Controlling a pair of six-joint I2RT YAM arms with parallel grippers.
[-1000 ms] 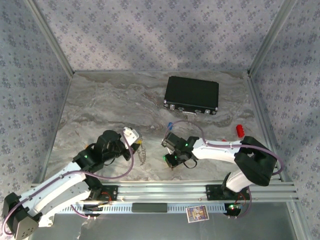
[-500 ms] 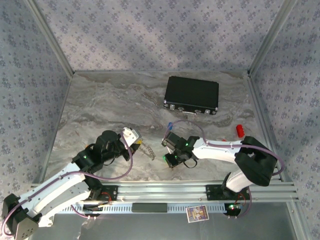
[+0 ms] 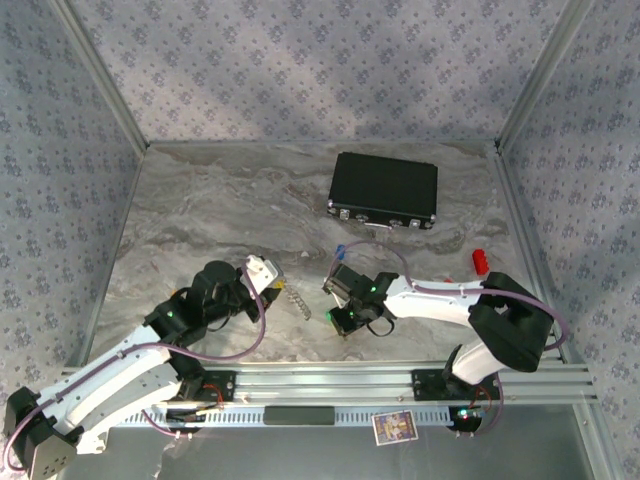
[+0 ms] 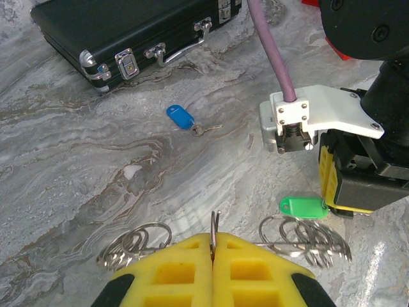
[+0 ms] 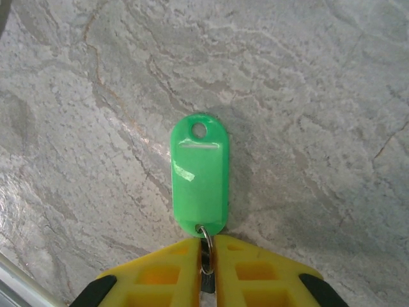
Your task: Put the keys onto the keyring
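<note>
Plainly, the right claw (image 5: 206, 251) is seen pressed together on the small metal loop at the foot of the green key (image 5: 198, 174), at the bottom centre of the right wrist view; the green plastic head lies flat on the marbled bench (image 5: 319, 96), pointing up the frame. The left claw (image 4: 214, 242) is likewise closed, clamped on the thin wire of the keyring (image 4: 305, 238), which is held edge-on at the bottom centre of the left wrist view with its coils spilling to either side; the green key is seen just beside the right-hand coils there. The blue key (image 4: 181, 118) lies free on the bench in the upper middle of that view, well apart from both claws; the black case (image 4: 128, 29) sits beyond it at the upper left.

The keys are judged very light and stiff, with smooth plastic heads that could pivot in a pinch; a hold at the metal loop leaves little to steady the head. The keyring is judged thin, springy and loose-hanging; it is best taken on the wire itself, close to where a key must be threaded, since the coils may swing.
</note>
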